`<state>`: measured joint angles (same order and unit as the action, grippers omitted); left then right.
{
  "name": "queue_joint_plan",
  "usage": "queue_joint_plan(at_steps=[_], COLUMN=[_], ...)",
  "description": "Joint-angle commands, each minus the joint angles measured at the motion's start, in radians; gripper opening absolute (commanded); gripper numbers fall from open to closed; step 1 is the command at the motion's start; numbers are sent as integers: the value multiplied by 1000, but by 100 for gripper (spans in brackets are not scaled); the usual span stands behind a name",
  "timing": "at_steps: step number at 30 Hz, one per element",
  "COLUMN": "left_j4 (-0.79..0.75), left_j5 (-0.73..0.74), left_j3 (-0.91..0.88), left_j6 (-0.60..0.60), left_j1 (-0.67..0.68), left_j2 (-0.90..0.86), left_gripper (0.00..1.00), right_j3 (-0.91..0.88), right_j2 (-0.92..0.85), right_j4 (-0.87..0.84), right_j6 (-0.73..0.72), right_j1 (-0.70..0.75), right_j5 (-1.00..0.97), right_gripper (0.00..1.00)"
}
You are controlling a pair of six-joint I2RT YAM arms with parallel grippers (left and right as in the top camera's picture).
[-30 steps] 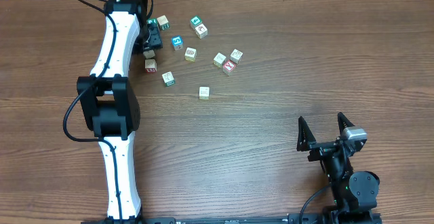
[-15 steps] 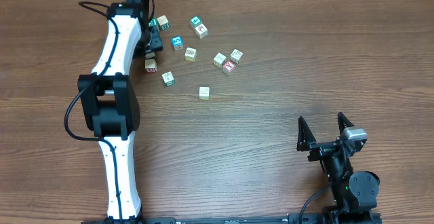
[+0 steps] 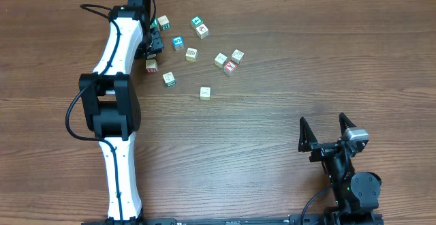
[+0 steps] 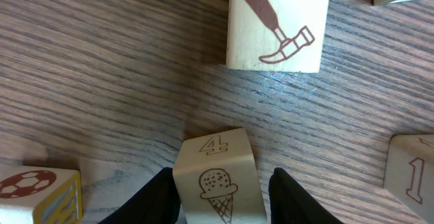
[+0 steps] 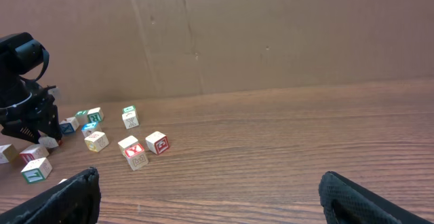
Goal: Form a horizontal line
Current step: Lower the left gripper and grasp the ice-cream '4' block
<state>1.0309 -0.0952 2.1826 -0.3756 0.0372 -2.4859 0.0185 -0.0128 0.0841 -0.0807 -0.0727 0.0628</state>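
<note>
While the left gripper (image 4: 222, 191) straddles the ice-cream cube (image 4: 217, 176), I cannot tell whether it pinches.

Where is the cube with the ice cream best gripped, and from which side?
Take the ice-cream cube by its two flat, parallel side faces, descending from above. It sits flat on the table with room either side, and the left gripper flanks exactly those faces.

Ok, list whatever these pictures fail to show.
- Overhead: the left arm hides what the left gripper straddles.
- Left wrist: the bottom edge crops the ice-cream cube, so whether the fingers press it is unclear.
- Left wrist: the soccer-ball cube is cut off at the corner.
- Right wrist: the scattered cubes are too small to read.
</note>
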Motion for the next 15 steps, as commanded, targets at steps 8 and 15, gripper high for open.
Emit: queue_joint_plan(at_steps=[8, 15], left_j4=[-35, -34], left_j5=[-13, -13], left_j3=[-7, -7], left_j6=[67, 148], left_j1=[-4, -4], left_j2=[-13, -13], left_gripper=[32, 34], right_j3=[-10, -10], right_j2=[10, 10], right_j4=[-3, -3], right_j6=[3, 3], right_j1=[1, 1], right_j5=[-8, -8], right_gripper=[100, 100])
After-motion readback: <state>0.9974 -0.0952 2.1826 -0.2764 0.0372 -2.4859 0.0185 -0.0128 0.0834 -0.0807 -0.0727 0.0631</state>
